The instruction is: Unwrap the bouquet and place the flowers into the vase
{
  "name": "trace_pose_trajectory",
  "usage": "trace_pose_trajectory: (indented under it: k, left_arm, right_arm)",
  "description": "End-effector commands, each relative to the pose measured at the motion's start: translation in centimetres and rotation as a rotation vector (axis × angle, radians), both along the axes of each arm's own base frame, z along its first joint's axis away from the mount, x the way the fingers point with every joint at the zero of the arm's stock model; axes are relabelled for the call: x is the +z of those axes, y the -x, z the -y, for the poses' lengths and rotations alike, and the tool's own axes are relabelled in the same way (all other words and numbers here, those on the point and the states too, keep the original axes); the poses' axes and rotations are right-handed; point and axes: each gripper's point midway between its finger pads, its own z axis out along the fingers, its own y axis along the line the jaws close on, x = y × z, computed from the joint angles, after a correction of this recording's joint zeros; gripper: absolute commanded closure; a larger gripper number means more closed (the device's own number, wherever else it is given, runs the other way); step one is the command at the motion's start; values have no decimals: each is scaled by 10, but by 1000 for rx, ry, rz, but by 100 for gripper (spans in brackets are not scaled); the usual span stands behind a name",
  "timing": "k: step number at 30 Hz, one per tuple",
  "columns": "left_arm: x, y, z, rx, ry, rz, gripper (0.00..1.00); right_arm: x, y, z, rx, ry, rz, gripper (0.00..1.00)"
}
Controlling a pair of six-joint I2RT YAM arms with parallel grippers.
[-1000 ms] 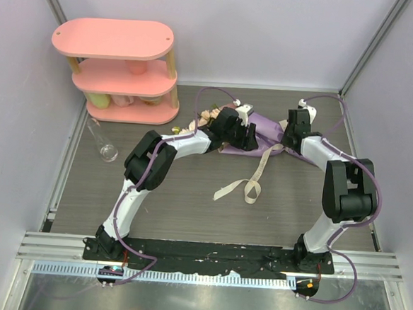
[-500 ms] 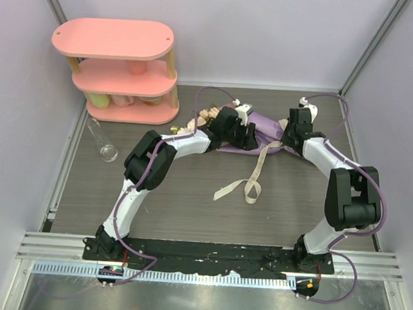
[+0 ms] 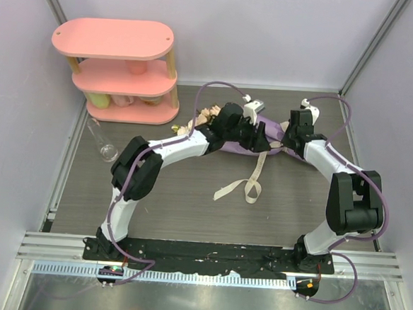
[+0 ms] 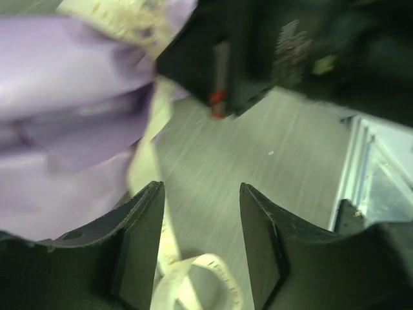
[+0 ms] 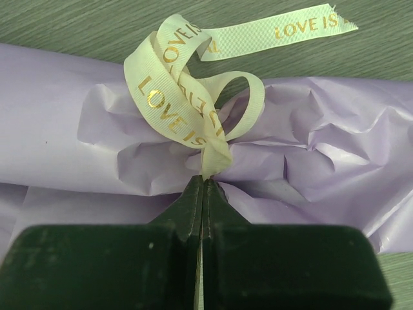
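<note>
Left gripper [image 4: 200, 194] now nearer ribbon [image 5: 171, 110]

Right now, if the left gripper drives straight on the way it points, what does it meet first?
Likely the cream ribbon trailing just ahead of the open left gripper, on the table. Beyond it, the right arm's black wrist crosses the line; depth is unclear.

Bouquet wrap [image 5: 71, 116]: lilac paper, matt, crumpled. Ribbon [image 5: 171, 97]: cream cloth, slight sheen, glossy gold lettering. Table [image 5: 77, 26]: grey wood grain, matt, finely lined. Vase [image 3: 106, 148]: clear glass. Shelf [image 3: 114, 38]: pink, smooth, matt.
</note>
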Motion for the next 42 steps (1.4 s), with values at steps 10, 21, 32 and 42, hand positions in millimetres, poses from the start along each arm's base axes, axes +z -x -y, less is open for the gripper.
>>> trace_pose_trajectory:
  k: [10, 21, 32, 42]
  left_arm:
    - [15, -67, 57, 113, 177, -65, 64]
    - [-45, -80, 52, 152, 105, -108, 63]
    - [-50, -81, 46, 147, 94, -111, 63]
    - [-55, -83, 43, 151, 86, -110, 63]
  right_arm:
    - [-1, -4, -4, -5, -17, 29, 94]
    - [-12, 1, -2, -6, -8, 8, 82]
    - [-13, 3, -7, 19, -26, 7, 84]
    - [-4, 8, -3, 3, -19, 25, 85]
